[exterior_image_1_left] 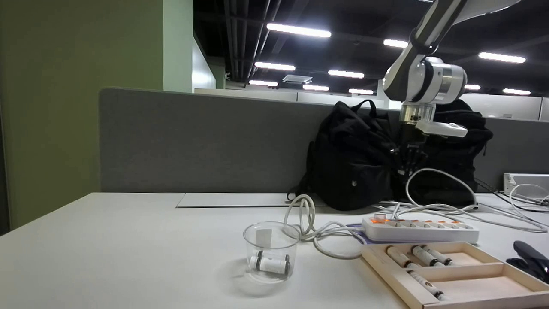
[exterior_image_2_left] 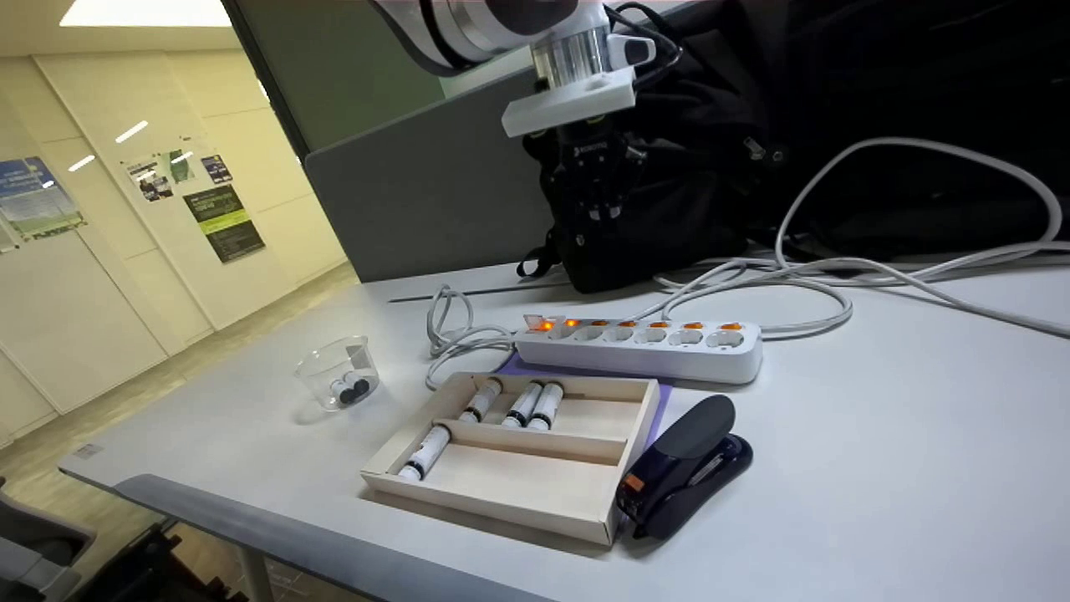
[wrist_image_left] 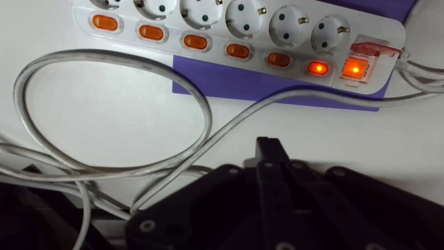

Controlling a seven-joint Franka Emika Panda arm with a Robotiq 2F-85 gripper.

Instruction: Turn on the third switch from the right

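The white power strip (exterior_image_2_left: 639,359) lies on the table with a row of orange switches. Counted from the right in the exterior views, the third switch (exterior_image_2_left: 659,324) is unlit. In the wrist view, which faces the opposite way, that unlit switch (wrist_image_left: 195,42) is fifth from the right. The covered switch (wrist_image_left: 355,68) and its neighbour (wrist_image_left: 317,68) glow. My gripper (wrist_image_left: 272,147) is shut with nothing between its fingers. It hangs above and behind the strip, near the backpacks, pointing down, in both exterior views (exterior_image_2_left: 605,214) (exterior_image_1_left: 405,171). It touches no switch.
Loose white cables (wrist_image_left: 208,132) lie behind the strip, with a loop rising above the table. Black backpacks (exterior_image_1_left: 356,163) stand behind. A wooden tray (exterior_image_2_left: 535,447) with several small tubes, a black stapler (exterior_image_2_left: 685,468) and a clear cup (exterior_image_2_left: 338,372) are in front and beside.
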